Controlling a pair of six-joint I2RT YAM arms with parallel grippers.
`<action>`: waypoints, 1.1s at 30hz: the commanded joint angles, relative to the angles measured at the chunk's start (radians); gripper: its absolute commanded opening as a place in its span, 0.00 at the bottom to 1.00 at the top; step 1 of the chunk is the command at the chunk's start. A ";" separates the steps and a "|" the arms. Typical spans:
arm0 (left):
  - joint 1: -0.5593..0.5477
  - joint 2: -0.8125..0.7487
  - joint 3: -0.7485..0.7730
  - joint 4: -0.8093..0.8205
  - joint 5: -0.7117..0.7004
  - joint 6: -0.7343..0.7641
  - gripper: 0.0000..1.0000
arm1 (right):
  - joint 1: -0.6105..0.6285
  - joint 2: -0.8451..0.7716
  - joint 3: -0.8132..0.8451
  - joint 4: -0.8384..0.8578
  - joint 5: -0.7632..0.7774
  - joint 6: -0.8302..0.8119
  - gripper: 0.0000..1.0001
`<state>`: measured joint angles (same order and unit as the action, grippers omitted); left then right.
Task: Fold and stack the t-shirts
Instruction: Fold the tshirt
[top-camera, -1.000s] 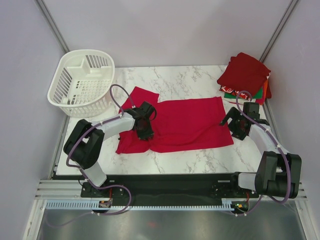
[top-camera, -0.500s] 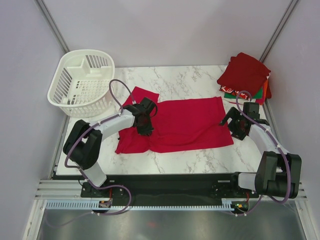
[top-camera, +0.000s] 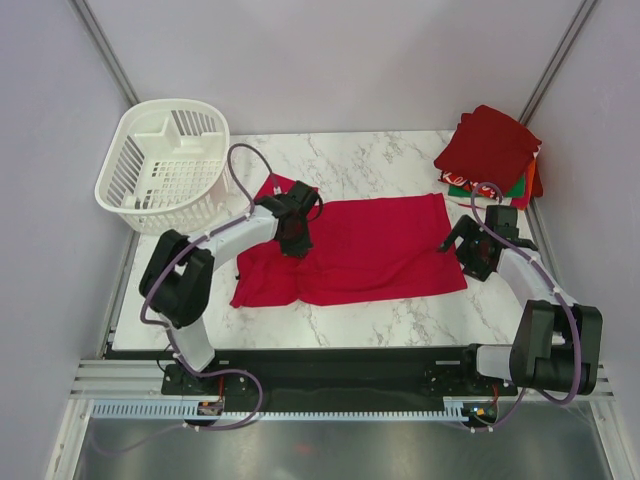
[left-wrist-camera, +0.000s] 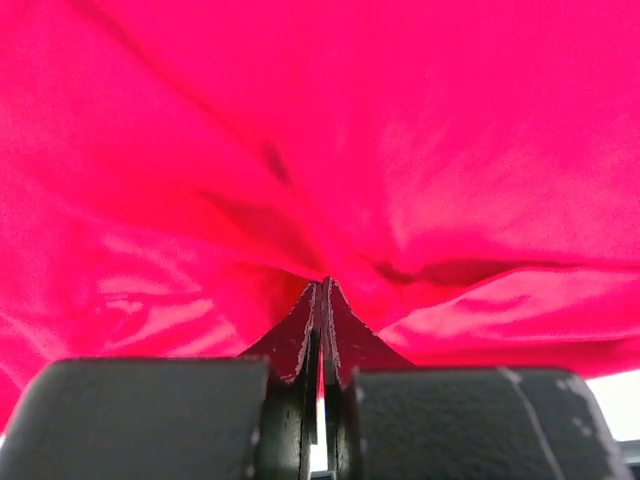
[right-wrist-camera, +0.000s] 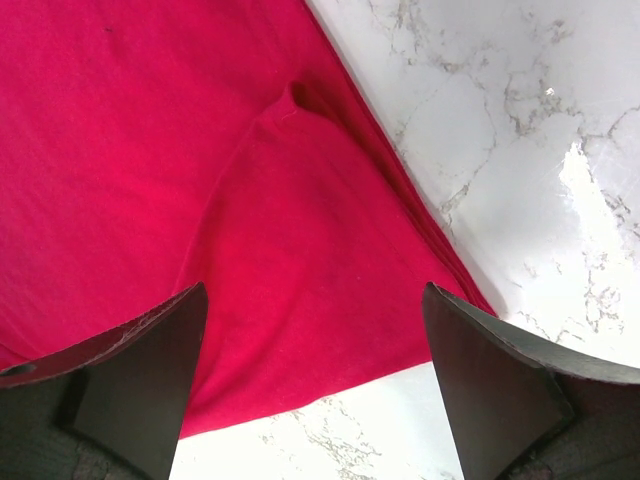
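Observation:
A bright red t-shirt (top-camera: 370, 245) lies spread across the middle of the marble table. My left gripper (top-camera: 296, 238) is shut on a pinched fold of it near its left end; in the left wrist view (left-wrist-camera: 324, 290) red cloth (left-wrist-camera: 400, 150) fills the frame. My right gripper (top-camera: 468, 250) is open, its jaws wide over the shirt's right edge (right-wrist-camera: 300, 260), holding nothing. A stack of folded t-shirts (top-camera: 490, 150), dark red on top with green, white and orange below, sits at the back right corner.
A white slatted basket (top-camera: 165, 165) stands at the back left, partly over the table's edge. Bare marble (top-camera: 370, 155) shows behind the shirt and along the front (top-camera: 380, 320). Grey walls close in on both sides.
My left gripper has moved back and slightly right along the shirt's left part, carrying the pinched cloth with it. The right arm has stayed still.

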<state>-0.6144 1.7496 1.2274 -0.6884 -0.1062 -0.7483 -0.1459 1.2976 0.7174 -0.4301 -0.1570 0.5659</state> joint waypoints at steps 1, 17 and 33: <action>0.010 0.103 0.217 -0.011 -0.061 0.128 0.02 | 0.003 0.012 -0.004 0.030 0.005 -0.018 0.96; 0.091 0.332 0.666 -0.304 -0.185 0.195 0.70 | 0.022 -0.037 -0.029 0.027 -0.024 -0.015 0.96; 0.082 -0.265 -0.219 -0.027 -0.067 0.014 0.52 | 0.071 0.078 -0.079 0.174 -0.015 0.028 0.49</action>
<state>-0.5297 1.4906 1.0702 -0.8463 -0.2371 -0.6685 -0.0757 1.3281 0.6434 -0.3382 -0.1864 0.5869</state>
